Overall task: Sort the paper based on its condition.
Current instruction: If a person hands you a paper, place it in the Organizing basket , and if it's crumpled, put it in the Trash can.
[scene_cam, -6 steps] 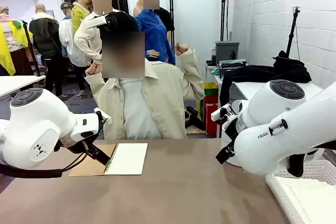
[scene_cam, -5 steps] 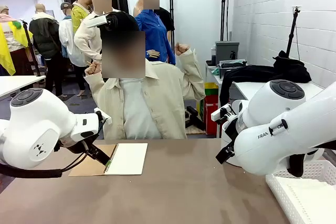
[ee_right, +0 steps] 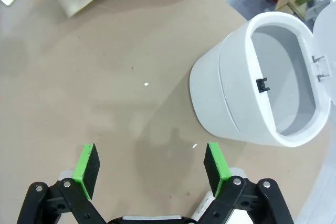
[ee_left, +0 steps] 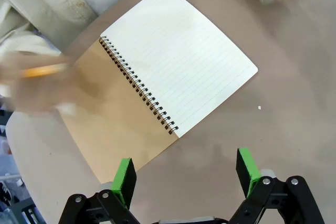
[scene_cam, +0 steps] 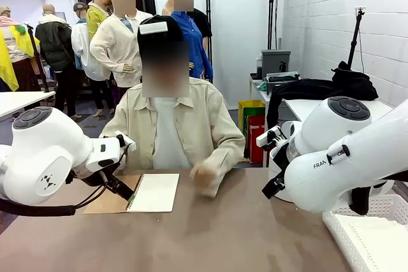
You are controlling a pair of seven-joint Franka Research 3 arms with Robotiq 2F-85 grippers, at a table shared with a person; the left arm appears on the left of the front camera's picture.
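The paper (ee_left: 178, 61), a lined page, lies open in the spiral notebook (ee_left: 110, 129). The left gripper (ee_left: 186, 174) hovers at the notebook's near edge, jaws spread and empty. The right gripper (ee_right: 152, 163), likewise spread, is well to the notebook's right. A blurred hand (ee_left: 37, 85), perhaps holding a pencil, is over the notebook's brown cover.

The person (scene_cam: 171, 125) had held 2 fists up by the shoulders, and both arms came down. 1 hand (scene_cam: 205, 175), blurred with motion, dropped to the table (scene_cam: 242, 234) near the open notebook (scene_cam: 155, 192). The other hand (ee_left: 37, 85), also blurred, came over the notebook's brown cover with a yellow pencil (ee_left: 46, 70). The tilted head straightened up.
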